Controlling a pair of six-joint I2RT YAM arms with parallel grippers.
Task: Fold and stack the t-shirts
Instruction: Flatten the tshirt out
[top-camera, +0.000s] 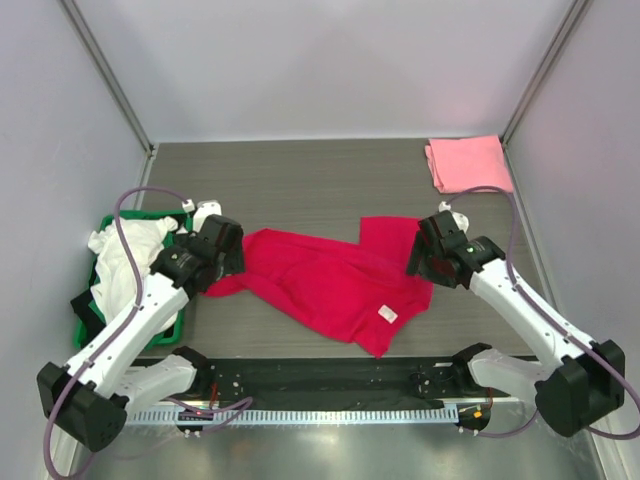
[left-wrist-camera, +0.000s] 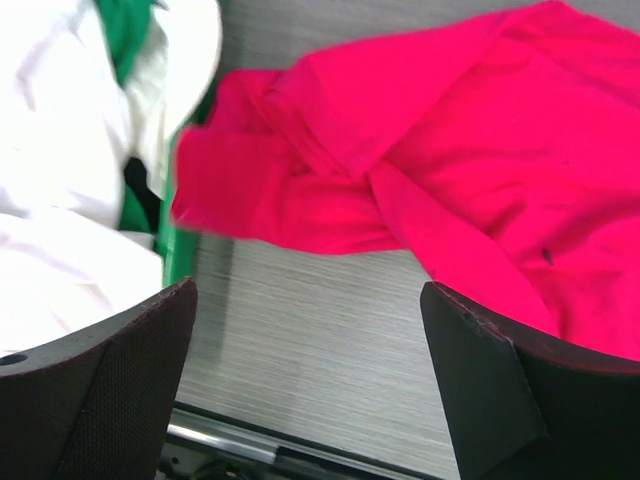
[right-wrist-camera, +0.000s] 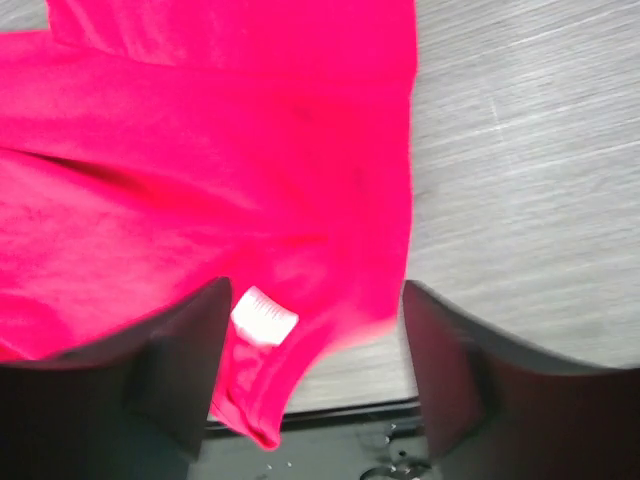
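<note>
While the crimson t-shirt (top-camera: 320, 285) lies crumpled on the grained desk (top-camera: 300, 180), the left end effector (left-wrist-camera: 310, 385) gapes wide, empty. The right end effector (right-wrist-camera: 315, 375) likewise.

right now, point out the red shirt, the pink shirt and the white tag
red shirt (top-camera: 320, 280), top view, middle of the crumpled cloth
pink shirt (top-camera: 468, 163), top view, centre of the cloth
white tag (right-wrist-camera: 263, 317), right wrist view, middle of the tag

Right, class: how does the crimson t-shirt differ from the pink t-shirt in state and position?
The crimson t-shirt lies unfolded and rumpled mid-table; the pink t-shirt is folded neatly at the far right corner. The crimson t-shirt covers far more surface than the pink t-shirt. Both rest on the grey table.
</note>
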